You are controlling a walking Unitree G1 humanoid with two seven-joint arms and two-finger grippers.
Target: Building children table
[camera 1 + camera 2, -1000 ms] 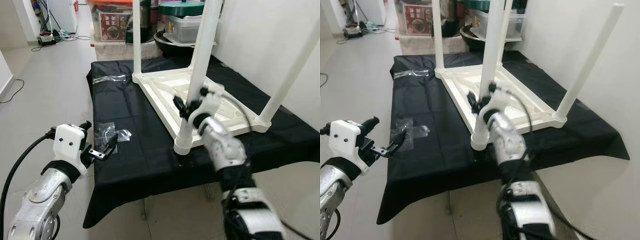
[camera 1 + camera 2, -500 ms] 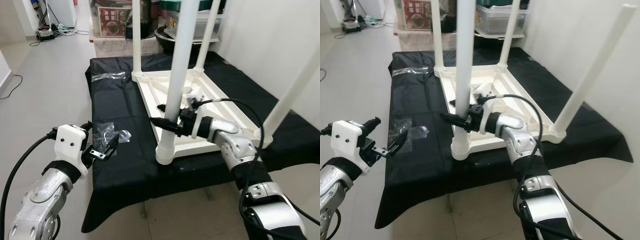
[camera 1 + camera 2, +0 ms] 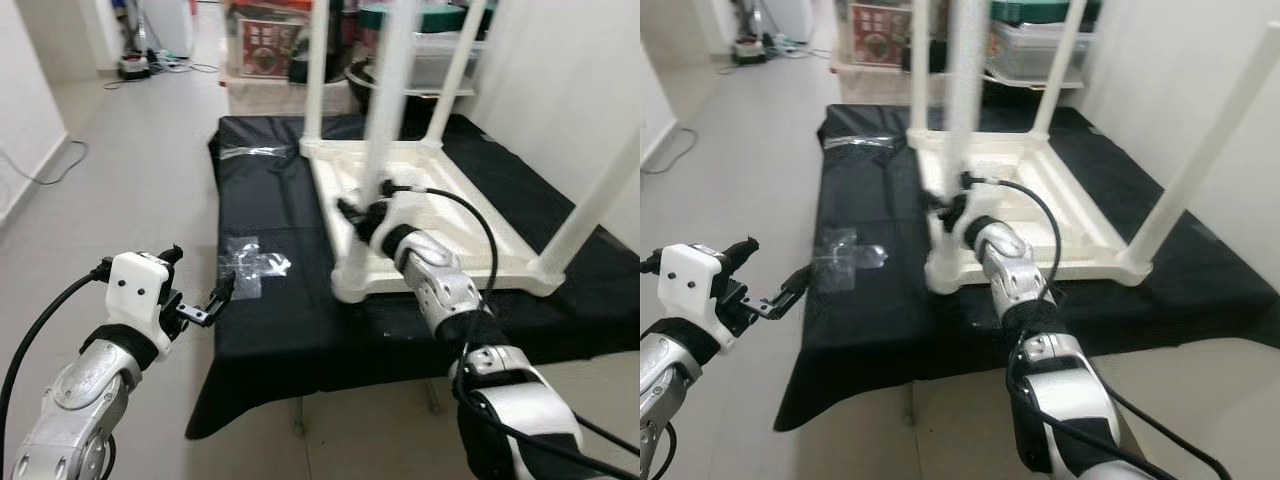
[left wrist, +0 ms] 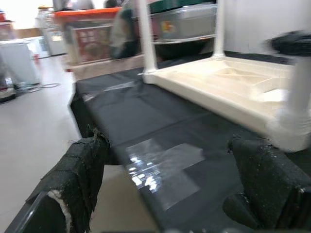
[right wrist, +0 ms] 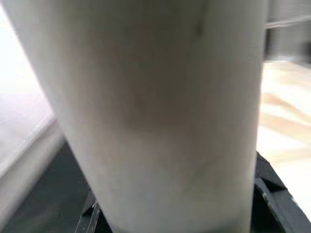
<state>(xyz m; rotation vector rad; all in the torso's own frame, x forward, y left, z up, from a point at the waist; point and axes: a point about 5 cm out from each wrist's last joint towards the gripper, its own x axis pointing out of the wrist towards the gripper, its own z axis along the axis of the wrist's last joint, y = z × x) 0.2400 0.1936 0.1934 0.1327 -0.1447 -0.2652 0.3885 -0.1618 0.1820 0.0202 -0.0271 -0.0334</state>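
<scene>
Nearest, at about 8 o'clock in the head views, the left gripper (image 3: 205,305) hangs off the front-left edge of the black cloth-covered platform (image 3: 270,330), its two black fingers spread wide with nothing between them; the wrist view looks past both padded fingers (image 4: 80,170) to strips of clear tape stuck flat on the cloth. Further in, near the centre, the right gripper (image 3: 362,213) is clamped around the near white plastic table leg (image 3: 385,120), just above the round socket where that leg enters the upturned cream-white plastic children's tabletop (image 3: 440,215); the wrist view has the pale cylinder pressed between the fingers. The tabletop lies underside up on the cloth, with other white legs standing at its far corners around 12 and 1 o'clock, and one at 3 o'clock. Beyond, at 12 o'clock, sit storage boxes (image 3: 270,40). The risk I see is the leg going in crooked: pushing sideways could skid the light tabletop across the cloth or jam the socket.
</scene>
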